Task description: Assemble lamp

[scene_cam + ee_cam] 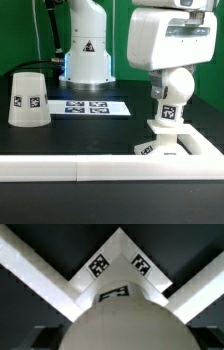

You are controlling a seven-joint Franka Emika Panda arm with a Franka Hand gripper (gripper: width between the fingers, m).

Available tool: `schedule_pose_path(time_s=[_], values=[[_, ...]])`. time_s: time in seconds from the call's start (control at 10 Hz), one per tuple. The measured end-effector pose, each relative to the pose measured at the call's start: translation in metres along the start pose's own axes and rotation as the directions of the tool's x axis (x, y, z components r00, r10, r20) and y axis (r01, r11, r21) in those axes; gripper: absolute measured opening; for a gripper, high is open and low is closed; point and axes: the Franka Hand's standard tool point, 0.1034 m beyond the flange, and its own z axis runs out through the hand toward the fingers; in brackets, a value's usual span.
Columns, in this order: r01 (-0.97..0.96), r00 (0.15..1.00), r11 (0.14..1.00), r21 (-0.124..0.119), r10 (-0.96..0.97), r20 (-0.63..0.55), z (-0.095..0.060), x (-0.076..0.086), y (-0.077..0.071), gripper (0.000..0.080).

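Exterior view gives you the bulb standing upright on the flat square base, at the exterior view's right. Its round ball is on top, and its narrower neck goes down to the middle of the base and carries one black-and-white square tag. The base lies flat on the black table with a tag near its corner, and it sits in the corner of the white border rail, just beside both arms of it. In the wrist view you look along the bulb, which fills much of the picture as a smooth white dome with a tag on it. Beyond it, one corner of the base shows two tags, one on each side of the corner. The gripper hangs straight over the ball, with a dark finger close at the ball's side; the fingers are closed on the ball and hold it. The shade, a tapered cup, stands wide mouth down at the exterior view's left, well apart from the bulb, with tags on its wall. Between them, farther back, the marker board lies flat before the arm's white pedestal.
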Motion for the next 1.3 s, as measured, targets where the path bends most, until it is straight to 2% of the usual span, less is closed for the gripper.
schedule_pose_path(time_s=[0.4, 0.8, 1.0, 1.3], values=[[-0.275, 0.961, 0.961, 0.0, 0.275, 0.001, 0.0004, 0.0009, -0.0025, 0.0578], [-0.528, 0.849, 0.849, 0.008, 0.528, 0.002, 0.0008, 0.0015, -0.004, 0.0578], [-0.667, 0.744, 0.745, 0.016, 0.668, -0.015, 0.0011, 0.002, -0.0049, 0.0578], [-0.844, 0.532, 0.533, 0.059, 0.846, -0.034, 0.0013, 0.0064, -0.0104, 0.0578]])
